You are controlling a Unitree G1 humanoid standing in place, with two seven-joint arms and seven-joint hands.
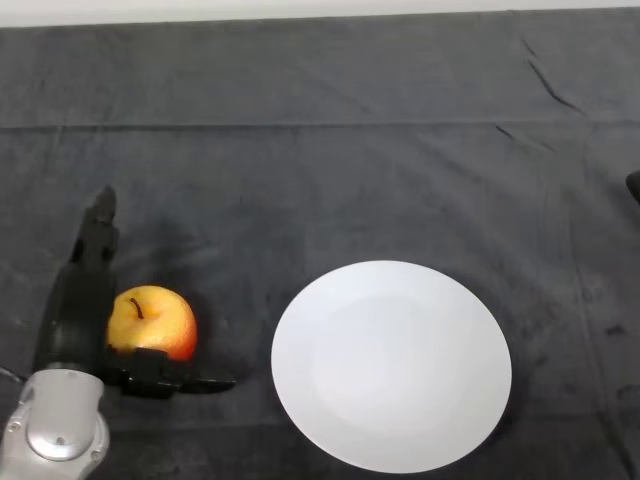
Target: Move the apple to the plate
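The apple (152, 322), yellow with a red flush on its near right side and its stem up, sits on the dark cloth (330, 180) toward the robot's left, just beside the white plate (392, 365) but clear of its rim. The plate holds nothing.

The left hand (85, 310) is set around the fruit. The long fingers (98, 235) run straight along the apple's left flank and on past it toward the far side, while the thumb (180, 381) lies along the near side, its tip pointing toward the plate. The digits are spread wide, bracketing the apple, not yet closed on it; whether any of them actually touches the skin cannot be told from here.

Judgement: the step in hand is the grasp. To do it well, the fingers should curl around the far side and the thumb press in from the near side, so the round fruit is held across its widest part and cannot squirt out. Lift before travelling, enough to clear the plate's edge, then carry rightward and set down near the centre.

Nothing lies between apple and plate. The cloth shows creases toward the far right and across its width beyond the apple and plate, off the route. The chief risk is the apple rolling away on closure
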